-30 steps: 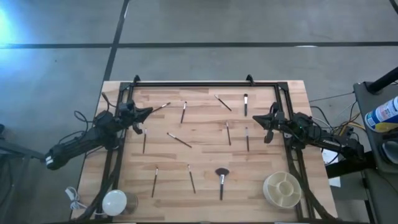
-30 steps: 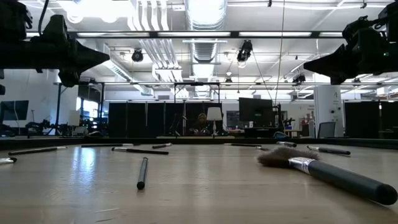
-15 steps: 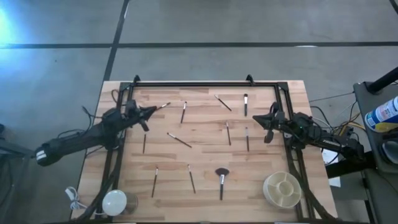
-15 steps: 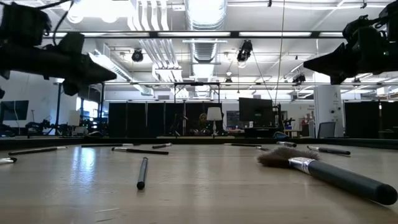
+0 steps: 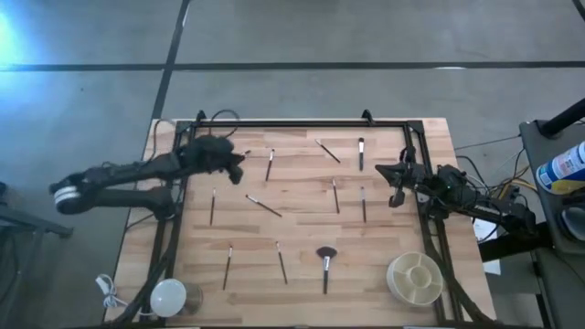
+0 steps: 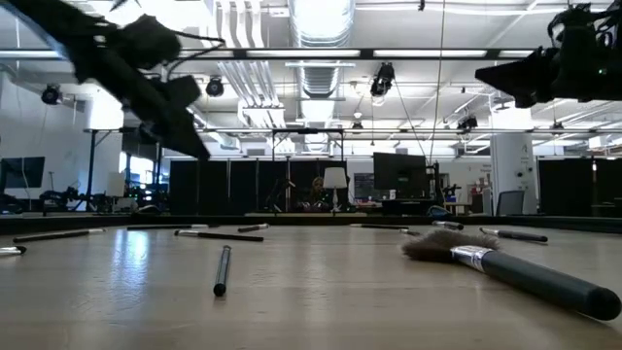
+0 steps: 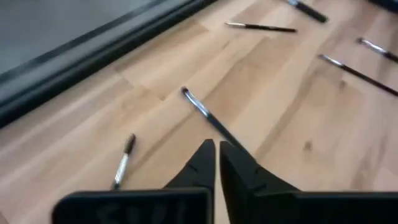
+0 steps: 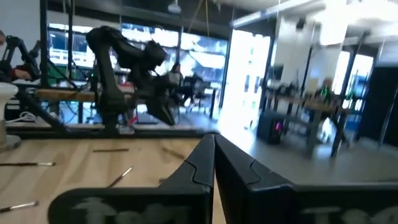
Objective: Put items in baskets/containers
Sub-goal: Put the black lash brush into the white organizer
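Note:
Thin makeup brushes lie flat and scattered on the wooden table: one (image 5: 270, 164) near the far edge, one (image 5: 263, 206) in the middle, and a bigger brush with a fluffy black head (image 5: 325, 260) near the front. The cream divided tub (image 5: 413, 279) stands at the near right corner. My left gripper (image 5: 236, 164) is shut and hangs in the air over the far left of the table, tipped down toward a thin brush (image 7: 202, 111). My right gripper (image 5: 395, 187) is shut and waits in the air at the right edge.
A black metal frame (image 5: 292, 123) runs along the table's far edge and both sides. A white glossy dome with a cord (image 5: 168, 296) sits at the near left corner. Bare wood shows between the brushes. A bottle (image 5: 562, 169) stands off the table to the right.
My left gripper has swung from the left edge toward the table's right and far side, out over the table, and has tipped its fingers downward. My right gripper has risen a little. No brush has moved.

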`<state>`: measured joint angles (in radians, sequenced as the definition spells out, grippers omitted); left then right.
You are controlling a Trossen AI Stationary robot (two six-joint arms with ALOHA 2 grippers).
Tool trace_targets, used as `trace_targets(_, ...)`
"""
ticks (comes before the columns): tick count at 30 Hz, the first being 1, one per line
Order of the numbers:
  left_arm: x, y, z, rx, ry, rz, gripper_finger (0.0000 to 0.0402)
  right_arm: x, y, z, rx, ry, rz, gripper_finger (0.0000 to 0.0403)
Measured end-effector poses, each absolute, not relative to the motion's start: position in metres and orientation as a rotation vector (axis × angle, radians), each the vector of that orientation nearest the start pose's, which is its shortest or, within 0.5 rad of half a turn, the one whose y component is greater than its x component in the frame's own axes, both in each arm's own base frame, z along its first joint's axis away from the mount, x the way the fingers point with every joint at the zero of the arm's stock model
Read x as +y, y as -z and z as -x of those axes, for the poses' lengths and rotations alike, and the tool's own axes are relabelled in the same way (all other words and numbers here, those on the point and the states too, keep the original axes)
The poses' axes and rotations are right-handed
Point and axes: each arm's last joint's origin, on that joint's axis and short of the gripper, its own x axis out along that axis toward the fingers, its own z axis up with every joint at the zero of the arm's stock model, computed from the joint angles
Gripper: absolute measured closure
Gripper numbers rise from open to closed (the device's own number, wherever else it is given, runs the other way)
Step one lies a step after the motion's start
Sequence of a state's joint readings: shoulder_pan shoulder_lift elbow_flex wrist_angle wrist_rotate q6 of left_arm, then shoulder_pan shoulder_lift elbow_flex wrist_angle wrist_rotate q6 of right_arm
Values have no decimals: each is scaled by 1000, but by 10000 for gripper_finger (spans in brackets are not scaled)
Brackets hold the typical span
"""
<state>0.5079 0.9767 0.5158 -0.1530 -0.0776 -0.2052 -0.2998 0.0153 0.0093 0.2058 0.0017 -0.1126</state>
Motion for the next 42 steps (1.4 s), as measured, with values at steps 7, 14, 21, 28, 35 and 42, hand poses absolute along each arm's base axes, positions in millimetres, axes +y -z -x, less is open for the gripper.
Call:
trace_targets(7, 124, -208, -207, 705, -633, 298, 294, -28, -191, -91, -237, 319, 195, 394)
trace_targets(14, 162, -187, -216, 887, -666, 307, 268, -29, -188, -93, -200, 312, 145, 394)
trace_targets(21, 188, -170, -215, 968, -650, 341, 267, -30, -181, -98, -128, 305, 98, 394)
trace_targets(28, 205, -156, -209, 1027, -715, 352, 267, -31, -178, -102, -89, 303, 73, 394)
trace_targets(35, 212, -146, -206, 1041, -673, 383, 267, -32, -177, -102, -87, 304, 74, 394)
trace_targets(42, 217, -136, -206, 1063, -657, 399, 291, -32, -178, -102, -91, 304, 77, 394)
